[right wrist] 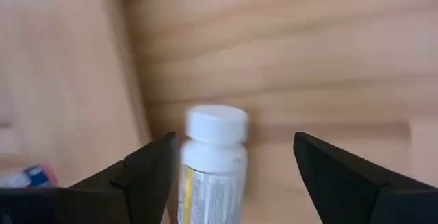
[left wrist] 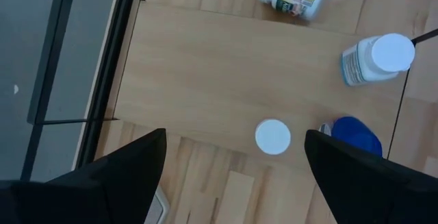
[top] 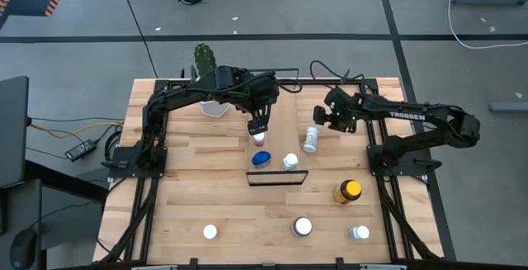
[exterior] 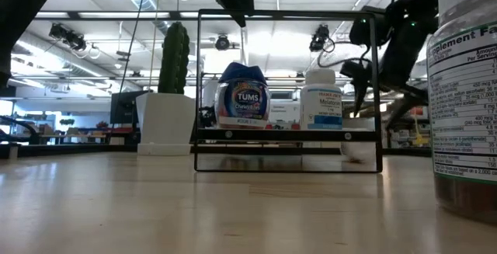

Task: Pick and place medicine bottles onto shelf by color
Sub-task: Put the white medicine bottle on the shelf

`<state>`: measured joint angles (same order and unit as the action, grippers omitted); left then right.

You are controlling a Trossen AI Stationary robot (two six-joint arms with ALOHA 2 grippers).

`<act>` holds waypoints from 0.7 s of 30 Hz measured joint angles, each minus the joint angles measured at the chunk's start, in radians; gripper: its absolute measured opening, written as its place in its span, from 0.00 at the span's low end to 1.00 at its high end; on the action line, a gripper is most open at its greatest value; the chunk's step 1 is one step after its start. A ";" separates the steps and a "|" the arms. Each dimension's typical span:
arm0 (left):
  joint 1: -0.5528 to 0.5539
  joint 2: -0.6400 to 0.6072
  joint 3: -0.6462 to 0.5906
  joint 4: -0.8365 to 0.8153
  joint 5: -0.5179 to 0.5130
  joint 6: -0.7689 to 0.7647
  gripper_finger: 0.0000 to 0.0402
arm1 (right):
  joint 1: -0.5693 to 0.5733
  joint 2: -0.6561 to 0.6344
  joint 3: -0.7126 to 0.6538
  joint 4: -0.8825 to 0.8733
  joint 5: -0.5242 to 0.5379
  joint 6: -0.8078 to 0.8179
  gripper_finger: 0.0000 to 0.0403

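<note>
Left end effector [top: 258,126] hung over far part of long light-wood shelf [top: 278,121], fingers [left wrist: 130,166] spread, holding nothing; small white-capped bottle [top: 259,140] stood on shelf directly beneath. Blue-lidded round bottle [top: 261,158] and white-capped white bottle [top: 290,162] stood on shelf near its near wire rail. Right end effector [top: 323,115] hovered right of shelf, fingers [right wrist: 147,169] spread above white bottle lying on its side [top: 310,139] on slatted wooden tabletop [top: 190,187]. Amber yellow-capped bottle [top: 347,191] stood near right.

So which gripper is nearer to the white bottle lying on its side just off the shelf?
The right. The right gripper is open just beside the lying white bottle, which shows between its fingers in the right wrist view. The left gripper is open farther off, over the shelf.
</note>
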<state>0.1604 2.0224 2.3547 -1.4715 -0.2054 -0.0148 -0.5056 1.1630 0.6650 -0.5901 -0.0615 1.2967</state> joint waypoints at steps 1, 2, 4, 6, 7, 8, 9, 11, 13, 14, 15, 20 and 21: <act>0.000 0.000 0.000 0.001 0.000 -0.001 0.88 | 0.007 0.001 -0.002 -0.005 0.002 0.022 0.74; 0.000 0.000 0.000 0.005 0.000 -0.005 0.88 | 0.013 0.005 -0.005 0.001 0.004 0.035 0.74; 0.000 0.000 0.000 0.015 0.000 -0.019 0.88 | 0.017 0.017 -0.015 0.007 0.004 0.039 0.74; 0.000 0.000 0.000 0.028 0.000 -0.026 0.88 | 0.018 0.038 -0.016 0.017 0.002 0.031 0.74; 0.000 0.000 0.000 0.029 0.000 -0.026 0.88 | 0.018 0.050 -0.016 0.033 -0.003 0.022 0.74; 0.000 0.000 0.000 0.029 0.000 -0.026 0.88 | 0.018 0.064 -0.016 0.053 -0.011 0.011 0.74; 0.000 0.000 0.000 0.029 0.000 -0.026 0.88 | 0.018 0.079 -0.016 0.075 -0.017 -0.003 0.74; 0.000 0.000 0.000 0.029 0.000 -0.027 0.88 | 0.024 0.115 -0.016 0.138 -0.028 -0.031 0.74; 0.000 0.000 0.000 0.029 0.000 -0.027 0.88 | 0.027 0.152 -0.016 0.185 -0.058 -0.067 0.74; 0.000 0.000 0.000 0.028 0.000 -0.027 0.88 | 0.031 0.171 -0.016 0.205 -0.079 -0.093 0.74; 0.000 0.000 0.000 0.027 0.000 -0.028 0.88 | 0.034 0.189 -0.016 0.216 -0.097 -0.121 0.74; 0.000 0.000 0.000 -0.001 0.000 -0.048 0.88 | 0.045 0.243 -0.005 0.185 -0.129 -0.257 0.74; 0.000 0.000 0.000 -0.005 0.000 -0.052 0.88 | 0.044 0.247 -0.005 0.182 -0.121 -0.267 0.74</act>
<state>0.1604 2.0224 2.3547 -1.4763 -0.2050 -0.0673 -0.4614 1.4100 0.6601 -0.4083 -0.1829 1.0293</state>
